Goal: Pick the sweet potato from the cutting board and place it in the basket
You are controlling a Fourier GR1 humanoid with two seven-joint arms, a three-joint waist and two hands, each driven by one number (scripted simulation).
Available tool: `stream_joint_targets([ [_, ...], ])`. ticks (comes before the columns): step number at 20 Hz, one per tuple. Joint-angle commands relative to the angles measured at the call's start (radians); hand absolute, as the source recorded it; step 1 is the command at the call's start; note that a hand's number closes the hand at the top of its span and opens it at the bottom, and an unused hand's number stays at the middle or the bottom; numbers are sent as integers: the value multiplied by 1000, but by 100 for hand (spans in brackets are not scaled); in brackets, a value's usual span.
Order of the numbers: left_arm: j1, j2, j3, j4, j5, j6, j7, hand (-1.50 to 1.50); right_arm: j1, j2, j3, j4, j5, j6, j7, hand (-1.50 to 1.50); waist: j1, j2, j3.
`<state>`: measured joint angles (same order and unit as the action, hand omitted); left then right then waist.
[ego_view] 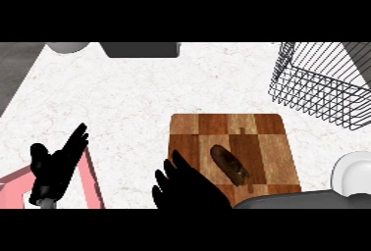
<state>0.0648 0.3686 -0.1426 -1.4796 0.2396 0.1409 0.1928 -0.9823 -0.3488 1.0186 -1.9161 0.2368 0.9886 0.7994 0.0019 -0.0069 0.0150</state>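
White speckled counter [130, 98] fills most of the view. Wire basket [319, 83], dark mesh, sits at about 2 o'clock, its rim cut by the right edge, well apart from the board. Wooden cutting board [250, 132], checkered light and dark brown blocks, lies at about 5 o'clock from centre, long side running up and down. Right forearm [304, 200], grey, comes in from the lower edge at 5 o'clock and covers the board's lower right corner. Pink object [91, 181] with a raised rim at 8 o'clock, cropped by the left and lower edges, cannot tell what it is. Right hand [190, 188], black, at 6 o'clock over the board's lower left corner, fingers straight and spread apart, tips pointing toward 11 o'clock, holding nothing, just beside the potato but not touching it as far as shows. Left hand [59, 164] at 8 o'clock over the pink object, fingers straight and together pointing to 1 o'clock, thumb apart, nothing in it. White rounded object [355, 174] at 4 o'clock, cut by the right edge. Dark grey block [141, 49] at 12 o'clock, light grey round thing [66, 47] at 11 o'clock, both cropped at the top. Sweet potato [229, 164], dark brown, elongated, lies on the board's lower middle, tilted 11 to 5 o'clock.
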Motion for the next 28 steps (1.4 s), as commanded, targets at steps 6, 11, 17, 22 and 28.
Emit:
stream_joint_targets([
  [6,47,-51,-37,68,-20,6,36,0,93,-83,59,31,181,-69,-137,-150,12,14,-14],
  [11,43,-38,-39,85,-32,-16,52,0,114,-69,70,64,243,-105,-189,-150,9,13,-14],
  [17,41,-45,-13,93,-31,-5,54,0,116,-187,80,117,347,-208,-367,-150,15,18,-13],
  [22,101,-31,-12,65,-35,-35,18,0,149,-156,118,206,429,-298,-426,-150,22,14,-14],
  [28,62,-57,-19,61,-43,-21,58,0,175,-166,160,264,508,-351,-490,-150,8,11,-14],
])
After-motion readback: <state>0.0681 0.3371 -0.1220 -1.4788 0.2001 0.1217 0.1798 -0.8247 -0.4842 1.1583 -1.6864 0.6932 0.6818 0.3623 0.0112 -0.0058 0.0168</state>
